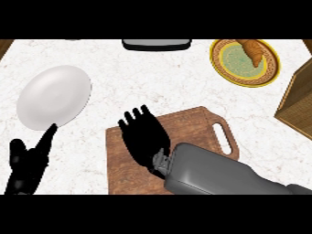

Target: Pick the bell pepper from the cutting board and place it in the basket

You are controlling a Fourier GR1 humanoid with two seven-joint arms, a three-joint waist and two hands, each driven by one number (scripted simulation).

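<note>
Wood makes up the cutting board [185,137] near the head view's lower middle, its handle slot toward the right; the right hand [143,137] lies over its left part with fingers straight and spread, palm down. No bell pepper shows on the board's bare part; whether one sits beneath the hand cannot be told. The basket [307,105], one woven box at the right edge, shows only its outer wall, so its inside is hidden. One white plate [53,95] lies bare at the left. One yellow-rimmed plate [226,68] at upper right holds a croissant [253,51]. A dark tray [155,44] is cut by the top edge. The left hand [26,164] rests at lower left, fingers apart, one touching the white plate's rim. No writing is readable.
</note>
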